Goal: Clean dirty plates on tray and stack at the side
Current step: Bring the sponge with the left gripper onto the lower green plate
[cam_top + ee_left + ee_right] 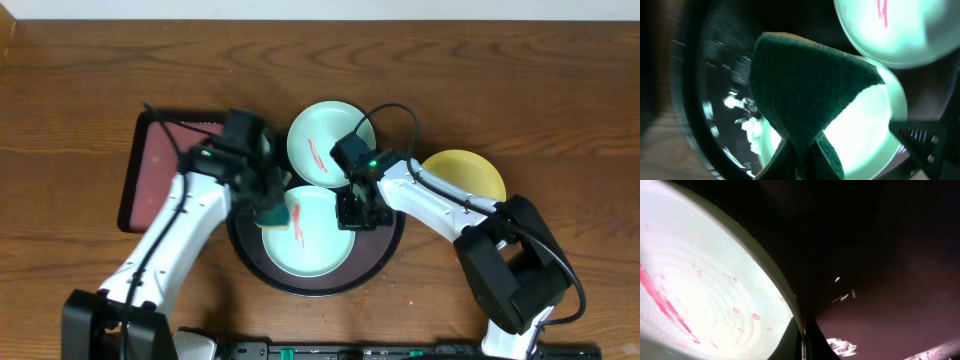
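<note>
From overhead, you have the black tray [378,255] at the middle of the worktop [80,100]. A mint plate [315,255] lies in it and carries a red smear [298,222]. A second mint plate [325,130], also smeared red, sits at the tray's 12 o'clock and overlaps its rim. The yellow plate [465,172] lies on the wood at the tray's 2 o'clock, apart from it. A dark-red tray [150,185] sits at 10 o'clock. Your left gripper [268,205] is over the mint plate's 10 o'clock edge, its jaws closed on a green-and-yellow sponge [277,215]. Your right gripper [355,212] is at that plate's 3 o'clock rim.

In your left wrist view, the sponge [805,85] fills the centre, pinched at its lower end by the left gripper [802,155]. Its green face is turned to the camera. Under it lies the mint plate [865,125], with the second mint plate [900,35] at 1 o'clock. The glossy tray [695,90] curves round at 9 o'clock.

In your right wrist view, the mint plate [705,270] takes up the left half, wet-spotted, with the smear [665,305] at 8 o'clock. The dark tray [880,255] fills the right half. The right gripper [804,340] has its jaws closed on the plate's rim at 6 o'clock.
</note>
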Controlling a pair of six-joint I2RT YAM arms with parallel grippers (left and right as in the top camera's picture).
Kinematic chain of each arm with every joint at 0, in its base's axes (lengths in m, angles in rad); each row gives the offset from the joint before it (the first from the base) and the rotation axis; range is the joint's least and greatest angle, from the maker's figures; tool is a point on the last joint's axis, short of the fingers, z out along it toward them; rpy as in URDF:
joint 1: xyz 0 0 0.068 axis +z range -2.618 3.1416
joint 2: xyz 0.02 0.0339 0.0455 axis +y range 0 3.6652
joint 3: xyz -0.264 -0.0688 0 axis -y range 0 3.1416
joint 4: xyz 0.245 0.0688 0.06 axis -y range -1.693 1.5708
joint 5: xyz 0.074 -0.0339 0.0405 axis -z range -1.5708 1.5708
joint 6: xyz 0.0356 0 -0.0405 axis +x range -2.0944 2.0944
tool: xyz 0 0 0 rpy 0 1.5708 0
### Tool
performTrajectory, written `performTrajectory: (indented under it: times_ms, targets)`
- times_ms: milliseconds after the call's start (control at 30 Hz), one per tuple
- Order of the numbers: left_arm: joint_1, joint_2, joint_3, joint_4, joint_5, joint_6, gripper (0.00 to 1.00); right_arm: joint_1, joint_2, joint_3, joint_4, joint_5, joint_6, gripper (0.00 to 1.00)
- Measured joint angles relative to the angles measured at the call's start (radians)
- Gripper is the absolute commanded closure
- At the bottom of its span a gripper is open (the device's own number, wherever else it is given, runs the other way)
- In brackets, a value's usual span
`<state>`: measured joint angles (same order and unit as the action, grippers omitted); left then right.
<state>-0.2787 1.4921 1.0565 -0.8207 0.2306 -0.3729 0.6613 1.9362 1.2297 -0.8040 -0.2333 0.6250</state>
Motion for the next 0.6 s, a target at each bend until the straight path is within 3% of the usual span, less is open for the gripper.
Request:
performTrajectory:
  times_ms: [367,600]
  targets:
    - [-0.131,0.0,-0.217,0.198,-0.138,-0.095,0.93,0.0,0.0,0.0,0.001,-0.003,0.0,0.99]
    - [-0.214,-0.002,-0.291,0.323,-0.19,-0.09,0.93,0.0,0.0,0.0,0.0,-0.003,0.0,0.99]
